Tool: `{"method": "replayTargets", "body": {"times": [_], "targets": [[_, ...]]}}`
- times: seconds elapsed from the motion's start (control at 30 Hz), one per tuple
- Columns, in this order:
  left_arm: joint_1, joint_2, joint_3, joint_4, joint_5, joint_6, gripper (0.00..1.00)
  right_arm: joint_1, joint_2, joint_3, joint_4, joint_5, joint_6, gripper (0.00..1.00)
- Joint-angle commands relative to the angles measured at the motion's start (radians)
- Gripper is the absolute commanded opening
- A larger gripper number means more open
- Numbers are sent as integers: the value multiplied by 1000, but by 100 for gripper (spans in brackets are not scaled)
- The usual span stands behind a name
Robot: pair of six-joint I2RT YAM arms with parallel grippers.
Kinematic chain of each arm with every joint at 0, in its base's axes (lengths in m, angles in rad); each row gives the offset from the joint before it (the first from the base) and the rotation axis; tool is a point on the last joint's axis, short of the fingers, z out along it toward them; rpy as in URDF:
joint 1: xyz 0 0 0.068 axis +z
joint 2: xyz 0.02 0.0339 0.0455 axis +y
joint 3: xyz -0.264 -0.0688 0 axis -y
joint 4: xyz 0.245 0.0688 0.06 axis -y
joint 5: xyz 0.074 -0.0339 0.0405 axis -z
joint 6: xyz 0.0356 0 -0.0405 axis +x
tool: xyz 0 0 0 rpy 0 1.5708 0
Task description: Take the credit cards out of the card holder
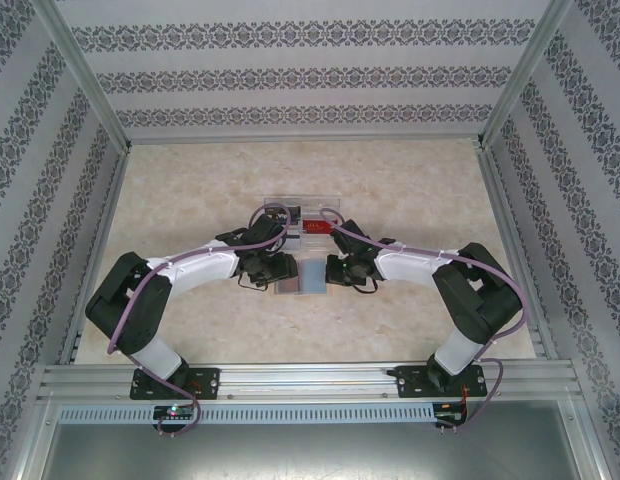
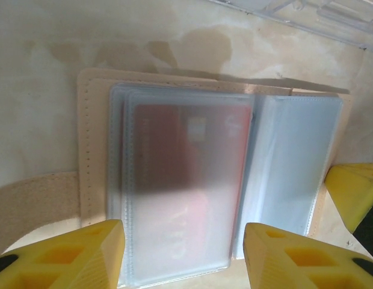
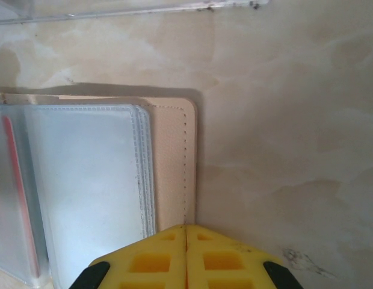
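Left claw (image 2: 183,232) part-open above card holder (image 2: 93,144); right claw (image 3: 186,232) shut at its edge

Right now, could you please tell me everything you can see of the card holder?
The card holder lies open and flat on the table: a tan stitched cover, leather-like, holding frosted clear plastic sleeves. A red card shows through the left sleeves; the right ones look empty. The shut right gripper meets its right edge; contact is unclear.
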Motion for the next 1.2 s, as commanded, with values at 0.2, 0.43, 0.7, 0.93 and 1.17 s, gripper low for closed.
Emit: {"method": "replayTargets", "body": {"times": [0.2,0.43,0.7,0.93,1.17], "targets": [[8,47,-3,16,42,18,55,19,50,-5,-31,-15,15,9],[8,60,-4,8,42,14,55,20,52,-3,-32,-15,13,9],[9,-5,-4,-30,-30,14,55,20,55,-2,-31,-18,14,9],[10,20,-3,-44,-32,14,54,20,57,0,-32,-19,13,9],[9,46,-12,9,31,19,54,21,59,3,-32,-22,14,9]]}}
